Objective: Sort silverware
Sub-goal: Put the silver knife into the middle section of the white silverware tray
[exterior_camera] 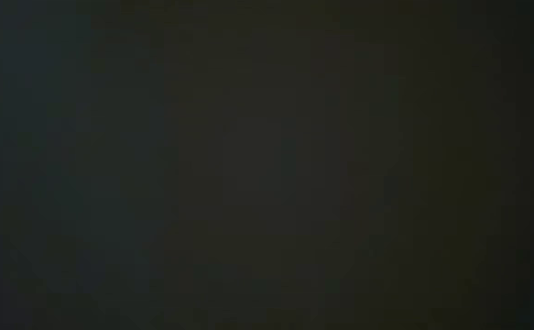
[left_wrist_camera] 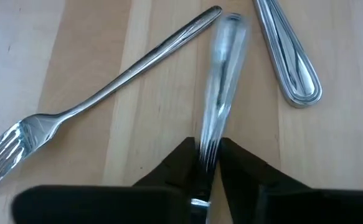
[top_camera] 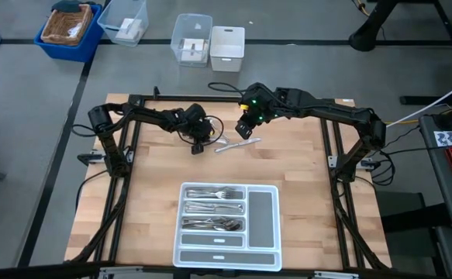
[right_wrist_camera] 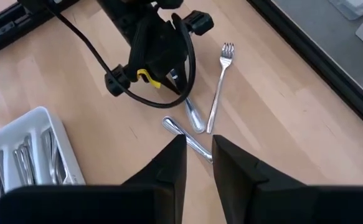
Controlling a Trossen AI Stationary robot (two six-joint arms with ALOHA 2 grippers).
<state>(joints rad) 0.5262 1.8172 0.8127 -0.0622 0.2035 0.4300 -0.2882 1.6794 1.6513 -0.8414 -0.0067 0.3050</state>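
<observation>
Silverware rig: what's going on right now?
The left gripper is shut on a utensil at the table's far middle. A fork and another handle lie loose beside it. The right gripper hovers open above them. The white tray already holds sorted pieces. The low view is dark.

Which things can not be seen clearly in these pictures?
- Low view: all dark, shows nothing.
- Left wrist view: the left gripper hides the held utensil's working end.
- Right wrist view: the right gripper covers part of a utensil.
- High view: tray pieces too small to count.
</observation>
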